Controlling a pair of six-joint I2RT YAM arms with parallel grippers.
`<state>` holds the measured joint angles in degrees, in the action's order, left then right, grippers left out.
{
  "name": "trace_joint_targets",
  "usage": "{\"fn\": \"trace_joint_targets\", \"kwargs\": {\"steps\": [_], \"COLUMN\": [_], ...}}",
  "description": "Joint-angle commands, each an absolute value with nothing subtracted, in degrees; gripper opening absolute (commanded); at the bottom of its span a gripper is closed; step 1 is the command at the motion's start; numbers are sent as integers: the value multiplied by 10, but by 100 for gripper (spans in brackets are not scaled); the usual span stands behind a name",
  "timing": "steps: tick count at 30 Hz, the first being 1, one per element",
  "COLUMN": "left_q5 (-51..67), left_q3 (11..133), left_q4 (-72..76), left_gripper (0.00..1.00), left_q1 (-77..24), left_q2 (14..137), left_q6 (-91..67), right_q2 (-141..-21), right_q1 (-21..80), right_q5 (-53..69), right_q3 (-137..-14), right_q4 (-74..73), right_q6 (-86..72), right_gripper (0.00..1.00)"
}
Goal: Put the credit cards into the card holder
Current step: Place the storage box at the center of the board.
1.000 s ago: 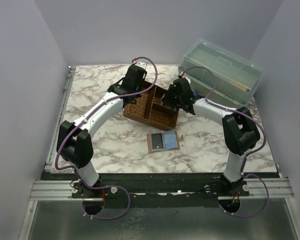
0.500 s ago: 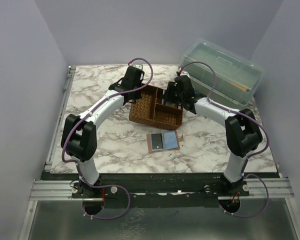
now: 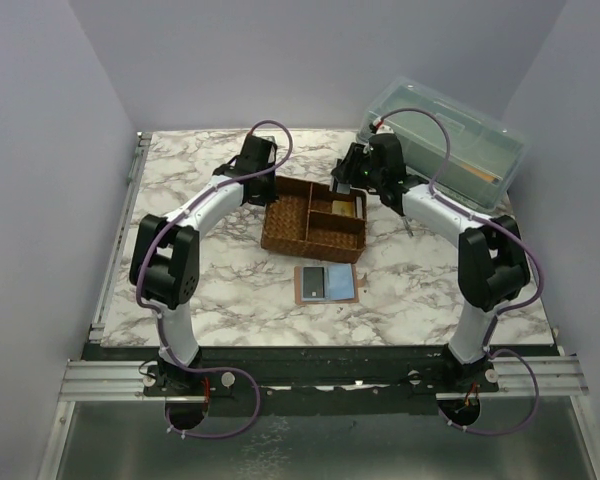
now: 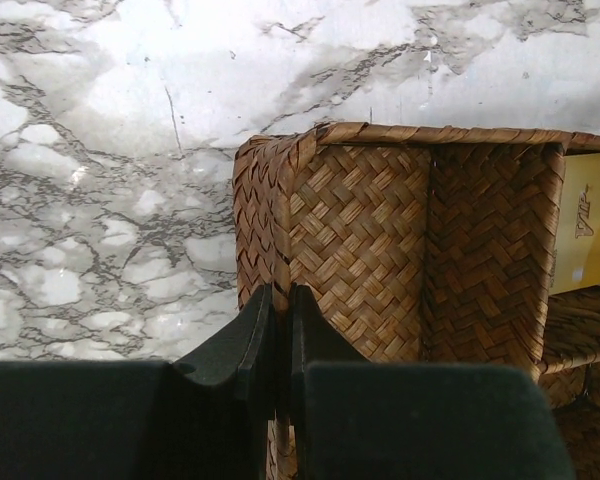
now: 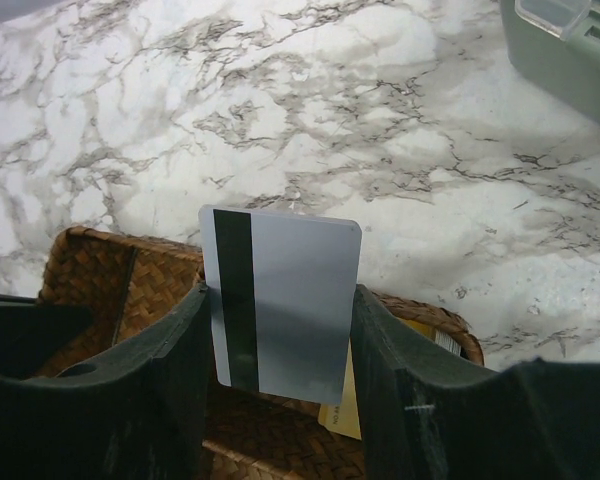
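- The right end effector has risen off the woven tray with a grey striped credit card clamped upright between its fingers, so one card is ready to carry over
- The tray, skewed a second ago, now sits square on the counter, and the left end effector is pinched together on its corner wall
- The card holder lies open just in front of the tray
- A yellow card is left in the tray, and the green box crowds the right arm from behind
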<state>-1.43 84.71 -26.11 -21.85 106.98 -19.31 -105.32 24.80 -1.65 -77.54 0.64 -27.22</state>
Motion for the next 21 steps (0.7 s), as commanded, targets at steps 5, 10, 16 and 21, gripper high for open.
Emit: {"fn": "trace_joint_targets", "kwargs": {"steps": [5, 10, 16, 21], "left_q5": [78, 105, 137, 376], "left_q3": [886, 885, 894, 866], "left_q4": [-245, -251, -262, -138], "left_gripper": [20, 48, 74, 75], "left_q1": [-187, -182, -182, -184], "left_q2": [1089, 1072, 1035, 1034], "left_q6": [-238, -244, -264, -323], "right_q2": [-1067, -1071, -1067, -1063], "right_q1": [203, 202, 202, 202], "right_q5": [159, 174, 191, 201], "right_q3": [-792, -789, -785, -793], "right_q4": [7, 1, -17, -36], "right_q6": [-336, -335, -331, -360], "right_gripper": [0, 0, 0, 0]}}
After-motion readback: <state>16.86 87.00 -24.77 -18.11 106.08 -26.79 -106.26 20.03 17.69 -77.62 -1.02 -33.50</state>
